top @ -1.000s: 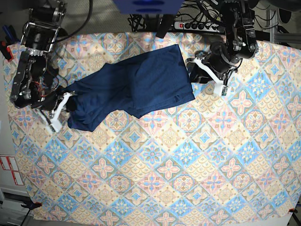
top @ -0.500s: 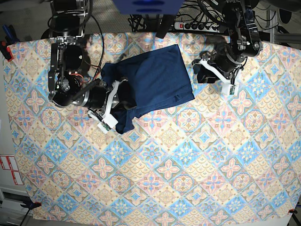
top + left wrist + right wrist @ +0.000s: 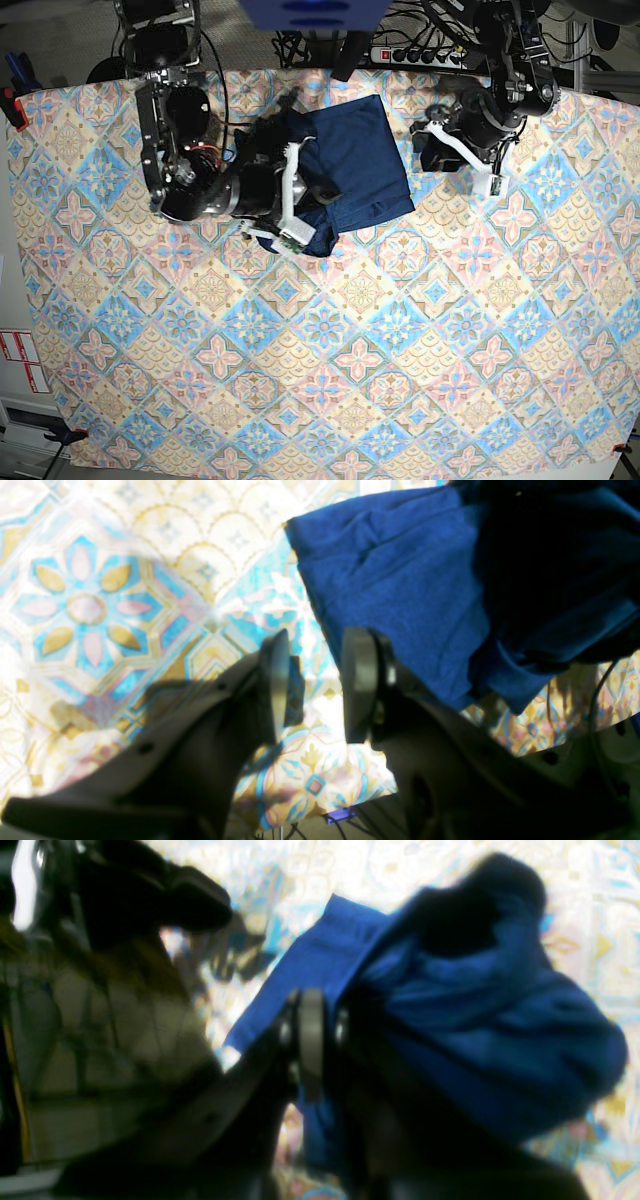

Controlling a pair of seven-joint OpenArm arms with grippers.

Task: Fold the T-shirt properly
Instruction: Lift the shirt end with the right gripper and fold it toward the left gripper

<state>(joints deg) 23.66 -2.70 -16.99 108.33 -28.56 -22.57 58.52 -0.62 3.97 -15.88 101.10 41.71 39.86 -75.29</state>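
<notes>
The dark navy T-shirt point(image 3: 355, 160) lies bunched at the back middle of the tablecloth point(image 3: 330, 350). Its left part is drawn over its body. My right gripper point(image 3: 293, 195) sits over the shirt's left side, shut on a fold of the fabric. In the right wrist view the gripper point(image 3: 311, 1040) pinches the blue cloth point(image 3: 450, 1040), which hangs in a lump to the right. My left gripper point(image 3: 435, 145) is open and empty just right of the shirt. In the left wrist view its pads point(image 3: 274, 685) stand apart over the tablecloth, beside the shirt's edge point(image 3: 400, 595).
A power strip point(image 3: 420, 52) and cables lie behind the table's back edge. A blue object point(image 3: 315, 12) hangs at the top middle. The pastel tile-patterned cloth covers the whole table.
My right arm has swept to the right with the shirt's left part in its grip, folding it over the body. My left gripper has shifted slightly to the right.
</notes>
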